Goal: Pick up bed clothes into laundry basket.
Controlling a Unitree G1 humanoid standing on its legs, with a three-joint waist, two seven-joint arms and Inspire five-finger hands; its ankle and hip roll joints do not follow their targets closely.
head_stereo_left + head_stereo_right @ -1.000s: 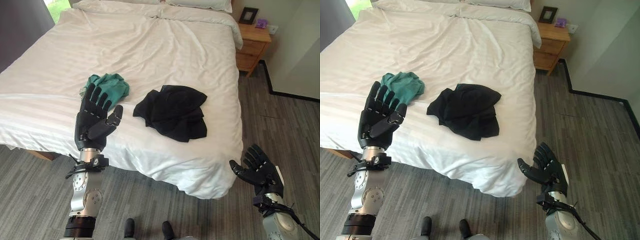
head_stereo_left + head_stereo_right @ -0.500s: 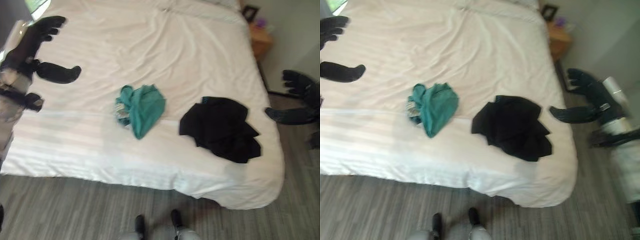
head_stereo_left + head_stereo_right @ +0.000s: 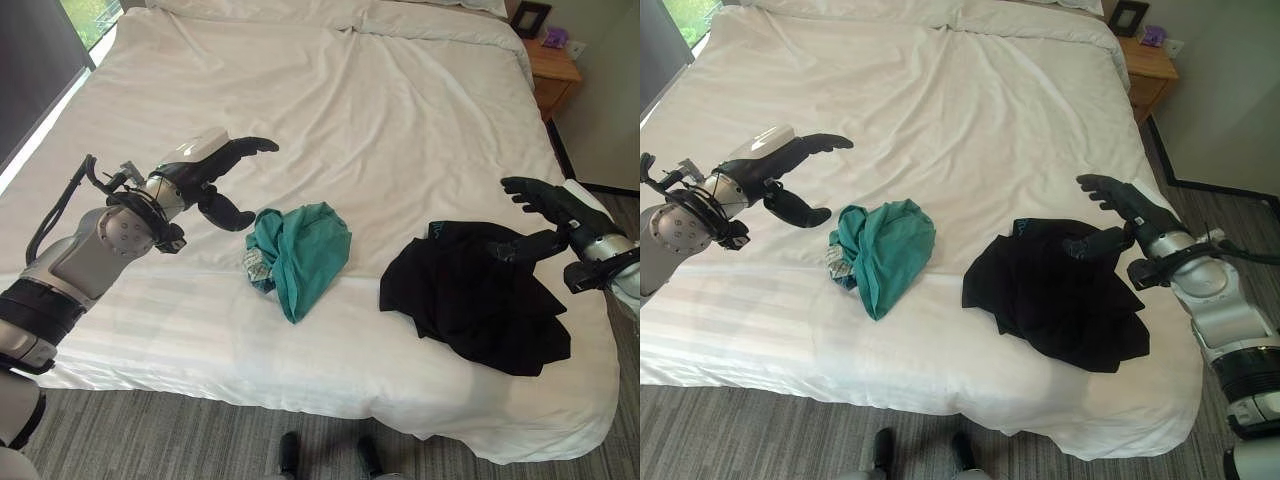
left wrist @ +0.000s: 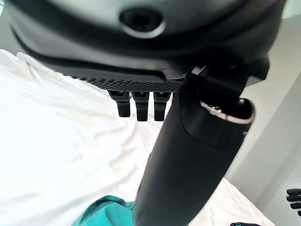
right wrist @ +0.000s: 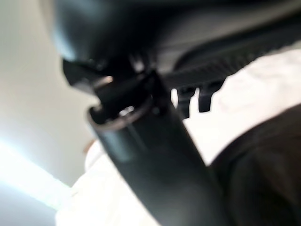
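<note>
Both hands have come up from the bed's near edge in the past second and now reach out over the bed point(image 3: 330, 90), each toward a garment, with the head camera's view shifted along the way; neither garment appears to have moved on the sheet. The left hand point(image 3: 215, 170) hangs above the sheet just beside the green garment point(image 3: 300, 245), fingers stretched forward and spread from the thumb below them, holding nothing; the left wrist view has a corner of green cloth point(image 4: 106, 212) lying past the thumb, untouched. The right hand point(image 3: 1120, 215) is over the far edge of the black garment point(image 3: 1055, 295), fingers straight and apart from the thumb, which points down toward the cloth and may be brushing it; the right wrist view shows dark fabric point(image 5: 263, 174) close under the hand but no grasp. Both garments lie crumpled near the bed's front edge, well apart from each other. The task looks barely begun: the approach is made, nothing is lifted, and each hand must next lower and close on its heap. A nightstand point(image 3: 555, 75) stands at the bed's far right corner.
</note>
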